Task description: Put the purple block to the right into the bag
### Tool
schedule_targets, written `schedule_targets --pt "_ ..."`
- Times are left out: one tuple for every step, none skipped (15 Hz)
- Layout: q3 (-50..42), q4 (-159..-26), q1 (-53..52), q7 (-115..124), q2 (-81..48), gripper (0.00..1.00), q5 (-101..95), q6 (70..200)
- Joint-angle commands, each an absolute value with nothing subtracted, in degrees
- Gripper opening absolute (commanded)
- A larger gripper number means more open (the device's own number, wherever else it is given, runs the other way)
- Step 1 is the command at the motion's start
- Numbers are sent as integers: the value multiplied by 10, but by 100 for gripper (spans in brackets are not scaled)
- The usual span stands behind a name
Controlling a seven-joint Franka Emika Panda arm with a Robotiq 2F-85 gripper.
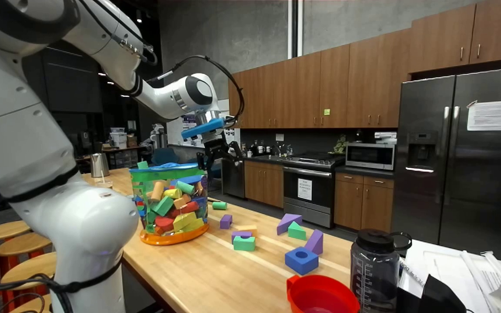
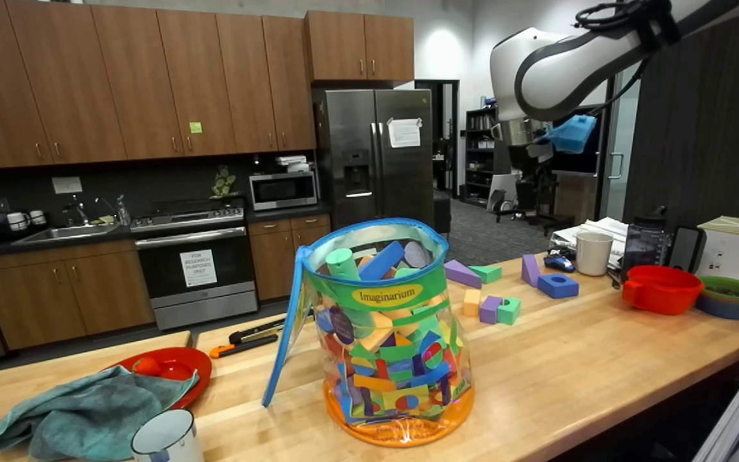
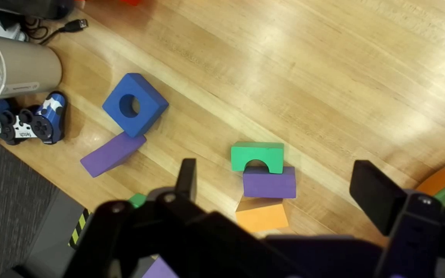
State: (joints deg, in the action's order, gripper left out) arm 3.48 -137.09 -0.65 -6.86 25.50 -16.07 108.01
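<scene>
The purple block (image 1: 242, 235) lies on the wooden table (image 1: 215, 269), touching or nearly touching a green arch block (image 1: 244, 244). In the wrist view the purple block (image 3: 269, 183) sits between the green arch block (image 3: 257, 156) and an orange block (image 3: 263, 217). It also shows in an exterior view (image 2: 489, 309). The clear bag (image 2: 401, 359), full of coloured blocks, stands upright with its top open; it is also in an exterior view (image 1: 170, 208). My gripper (image 1: 219, 158) is open and empty, high above the table. In the wrist view its fingers (image 3: 273, 170) are wide apart, framing the purple block.
Another small purple block (image 1: 225, 221) lies nearer the bag. Purple wedges (image 1: 289, 222), a green triangle (image 1: 296, 231) and a blue block with a hole (image 1: 302, 260) lie farther off. A red bowl (image 1: 322, 295) and a dark bottle (image 1: 374, 274) stand at the end.
</scene>
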Motion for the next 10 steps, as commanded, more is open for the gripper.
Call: schedule_targets --pt "29 -1347 -6 -37 227 100 -156 1085" --pt "28 -1341 -5 -28 219 100 -153 1086" --pt "26 -1331 -3 -17 208 100 -147 1087" --pt "22 -1322 -1 -6 196 100 -139 1093" --pt "20 -1313 1 4 185 100 -133 1098" --pt "17 -1304 3 16 173 100 -125 1107" --pt "14 -1294 4 27 160 100 -118 1114" --pt "11 -1287 7 36 150 100 -114 1122" --pt "9 -1279 10 45 139 100 -111 1132" --pt "6 -1270 12 54 127 100 -109 1140"
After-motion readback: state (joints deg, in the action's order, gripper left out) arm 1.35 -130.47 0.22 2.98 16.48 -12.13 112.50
